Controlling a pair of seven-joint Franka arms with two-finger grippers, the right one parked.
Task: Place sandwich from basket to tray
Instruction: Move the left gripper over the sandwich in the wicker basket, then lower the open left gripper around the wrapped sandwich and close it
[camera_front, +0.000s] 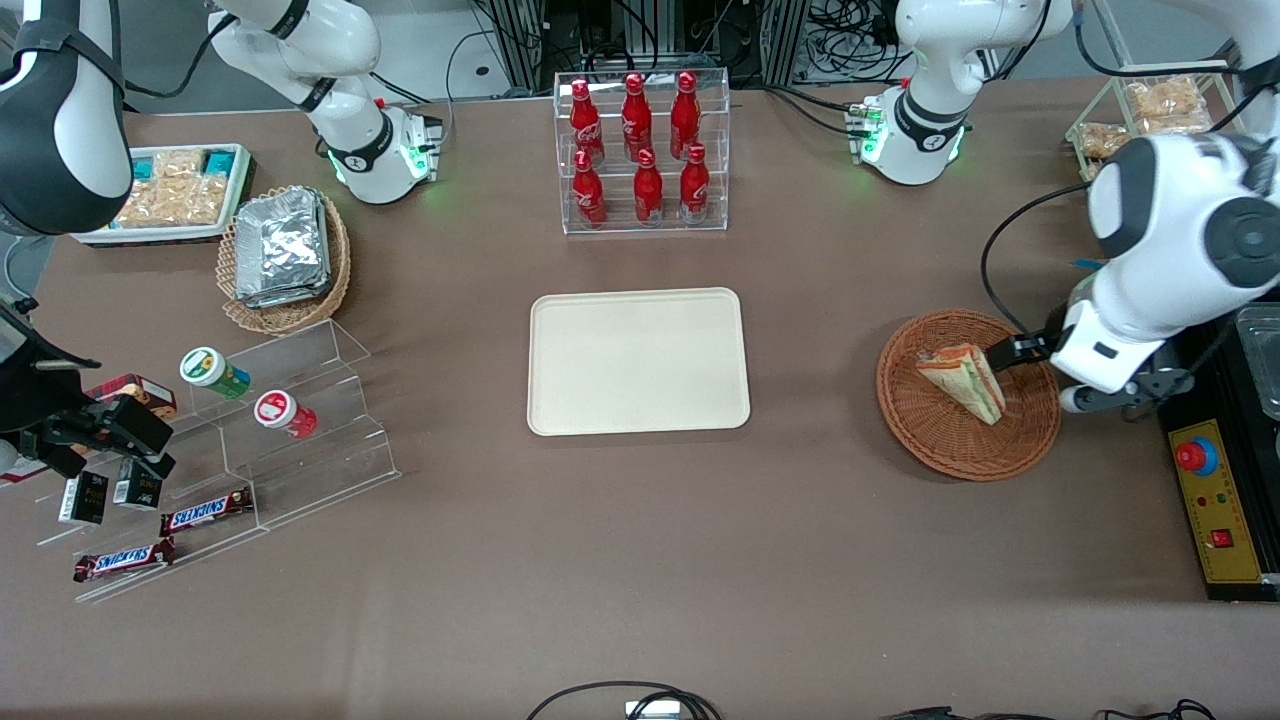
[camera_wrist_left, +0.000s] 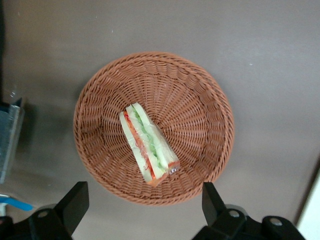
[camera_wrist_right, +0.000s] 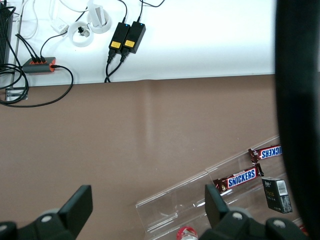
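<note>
Sandwich (camera_wrist_left: 148, 145) in basket (camera_wrist_left: 210, 100), below wide-open empty gripper (camera_wrist_left: 145, 210), apart

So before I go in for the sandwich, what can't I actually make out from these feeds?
- Gripper height above the basket: the wrist view shows open fingers spread wider than the sandwich, with no contact visible.
- Front view: the arm covers most of the gripper and the basket rim nearest it.
- Sandwich underside: hidden in both views.
- Tray: mostly outside the wrist view.

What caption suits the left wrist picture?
Open gripper hovering above the sandwich lying in the basket.
</note>
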